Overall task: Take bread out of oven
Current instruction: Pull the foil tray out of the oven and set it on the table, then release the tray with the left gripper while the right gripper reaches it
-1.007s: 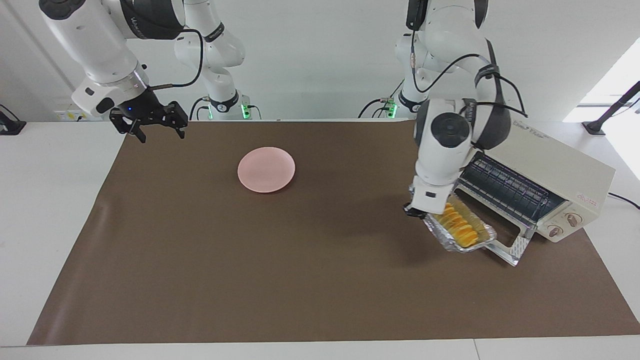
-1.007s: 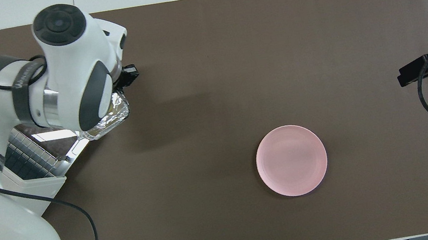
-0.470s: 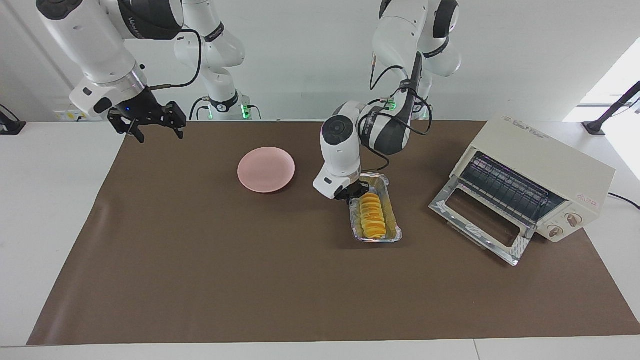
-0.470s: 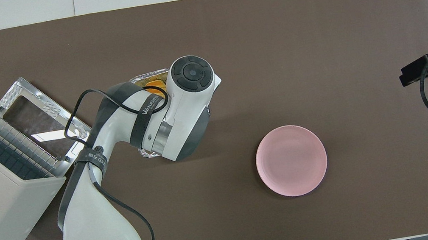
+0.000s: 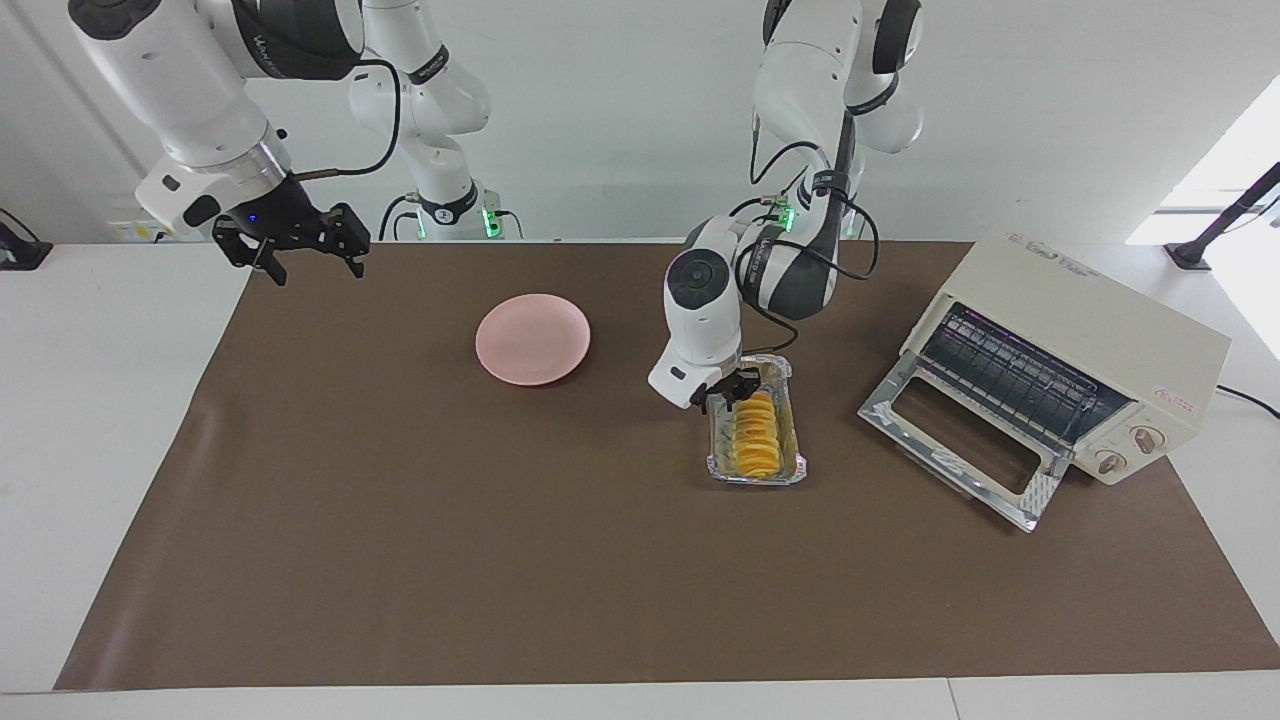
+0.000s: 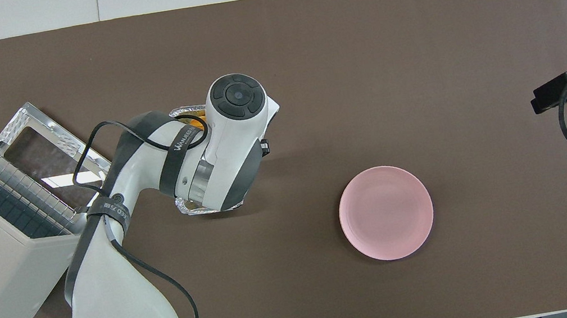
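- The bread [image 5: 754, 441] is being carried in a foil tray [image 5: 795, 462] lying on the brown mat [image 5: 500, 560], near the mat's middle, between the pink plate [image 5: 532, 338] and the open oven [image 5: 1075, 350].
- The left gripper [image 5: 733, 388] is being held at the tray's long side facing the pink plate; whether its fingers are clamped on the rim cannot be told.
- The right gripper [image 5: 300, 247] is being kept waiting, fingers spread and empty, over the mat's corner at the right arm's end.
- The loaf is being judged light, soft and crushable; the thin foil, easily bent.
- A gentle hold across the loaf's middle is being advised.
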Available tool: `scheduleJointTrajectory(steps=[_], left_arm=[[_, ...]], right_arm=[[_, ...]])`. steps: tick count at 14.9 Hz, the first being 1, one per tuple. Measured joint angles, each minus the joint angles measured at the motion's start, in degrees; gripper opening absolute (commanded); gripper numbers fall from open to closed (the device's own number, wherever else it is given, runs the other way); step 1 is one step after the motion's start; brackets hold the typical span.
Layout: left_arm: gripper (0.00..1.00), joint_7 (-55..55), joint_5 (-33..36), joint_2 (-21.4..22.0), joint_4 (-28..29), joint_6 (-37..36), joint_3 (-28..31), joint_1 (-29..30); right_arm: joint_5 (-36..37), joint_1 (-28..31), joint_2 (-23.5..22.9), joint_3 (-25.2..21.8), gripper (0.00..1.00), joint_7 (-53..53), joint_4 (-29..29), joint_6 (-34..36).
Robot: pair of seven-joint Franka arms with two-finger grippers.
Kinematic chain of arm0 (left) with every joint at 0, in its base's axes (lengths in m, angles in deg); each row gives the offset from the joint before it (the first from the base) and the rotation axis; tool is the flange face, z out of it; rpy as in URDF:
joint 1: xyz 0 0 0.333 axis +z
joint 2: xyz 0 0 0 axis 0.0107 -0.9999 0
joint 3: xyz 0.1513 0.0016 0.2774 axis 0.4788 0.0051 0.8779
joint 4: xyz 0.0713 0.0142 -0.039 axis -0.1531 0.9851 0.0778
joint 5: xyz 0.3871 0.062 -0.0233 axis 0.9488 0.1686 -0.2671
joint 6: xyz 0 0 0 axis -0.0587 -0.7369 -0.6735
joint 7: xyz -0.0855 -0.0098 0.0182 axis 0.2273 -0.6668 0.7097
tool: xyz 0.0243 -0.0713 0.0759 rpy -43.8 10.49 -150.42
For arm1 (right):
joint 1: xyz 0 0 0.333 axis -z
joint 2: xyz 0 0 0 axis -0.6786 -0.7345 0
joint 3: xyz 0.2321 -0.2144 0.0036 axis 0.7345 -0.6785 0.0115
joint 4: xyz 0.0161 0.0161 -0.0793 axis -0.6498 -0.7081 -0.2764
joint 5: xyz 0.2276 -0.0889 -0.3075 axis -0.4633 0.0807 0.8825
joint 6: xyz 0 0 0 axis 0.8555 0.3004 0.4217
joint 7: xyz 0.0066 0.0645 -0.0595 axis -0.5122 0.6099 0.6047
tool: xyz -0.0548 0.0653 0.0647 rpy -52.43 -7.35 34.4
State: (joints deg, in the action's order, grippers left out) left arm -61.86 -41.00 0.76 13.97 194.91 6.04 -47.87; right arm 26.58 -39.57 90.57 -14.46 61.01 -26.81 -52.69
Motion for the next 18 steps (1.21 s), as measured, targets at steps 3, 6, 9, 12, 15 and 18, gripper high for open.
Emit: scheduleJointTrajectory(steps=[3,6,9,12,15,18], left_arm=[[1.00,0.4,-0.1,5.4,-2.7,-5.0,0.8,7.3],[1.00,5.7,-0.2,14.1,-3.0,-11.8,1.0,17.6],[1.00,12.0,-0.3,20.3,-2.6,-17.4,1.1,24.9],[1.00,18.4,-0.3,22.9,-2.3,-21.9,1.1,29.5],[1.00,24.3,-0.3,23.4,-2.2,-24.3,1.0,33.3],[1.00,25.3,-0.3,24.4,-2.2,-26.3,0.8,34.4]], right_arm=[[0.0,-0.1,0.0,0.3,1.00,0.2,0.0,-0.1],[-0.3,-2.8,0.0,0.8,1.00,5.1,-0.3,-1.1],[-0.5,-9.1,-0.4,1.1,1.00,13.8,-1.2,-5.0],[-1.2,-15.3,-3.2,1.3,1.00,22.2,-1.8,-10.8],[-2.8,-20.8,-8.3,1.4,1.00,31.0,-1.0,-16.3],[-2.8,-26.2,-15.2,1.4,1.00,39.3,3.4,-19.2]])
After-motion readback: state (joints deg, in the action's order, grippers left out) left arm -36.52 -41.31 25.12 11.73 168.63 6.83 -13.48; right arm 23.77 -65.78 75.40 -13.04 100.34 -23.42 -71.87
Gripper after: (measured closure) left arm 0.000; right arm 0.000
